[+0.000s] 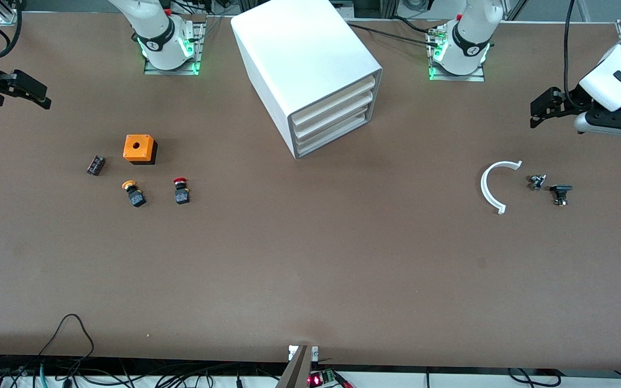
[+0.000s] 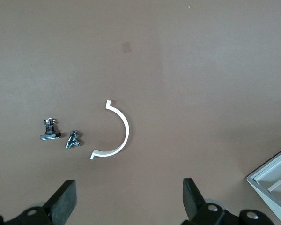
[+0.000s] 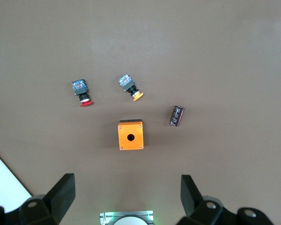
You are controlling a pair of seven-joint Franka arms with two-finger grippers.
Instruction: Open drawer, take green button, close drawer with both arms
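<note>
White arc (image 1: pixel 492 186): a thin curved plastic strip lying flat on the table (image 1: pixel 310 269), toward the left arm's end; among the loose parts it reaches nearest the front camera.
Black-capped part (image 1: pixel 560 193): small, metal-bodied, just beside the arc, closer to the left arm's end.
Metal fitting (image 1: pixel 536 181): tiny, between the arc and the black-capped part, touching neither.
Orange-capped button (image 1: pixel 134 194): on its side toward the right arm's end of the table.
Red-capped button (image 1: pixel 181 191): beside the orange-capped one, apart from it.
Dark cylinder (image 1: pixel 95 165): lies a little farther from the camera than the two buttons.
Orange box (image 1: pixel 139 148): square, with a round hole in its top, farther from the camera than both buttons.
Cabinet (image 1: pixel 308 73): white, mid-table, turned at an angle.
Drawer (image 1: pixel 337 134): lowest of three, shut flush with the two above it.
Green button: cannot be seen in any view.
Right gripper (image 3: pixel 126 194): up over the table's edge at the right arm's end, jaws spread wide, holding nothing.
Left gripper (image 2: pixel 129 199): up over the table at the left arm's end, jaws spread wide, holding nothing.
</note>
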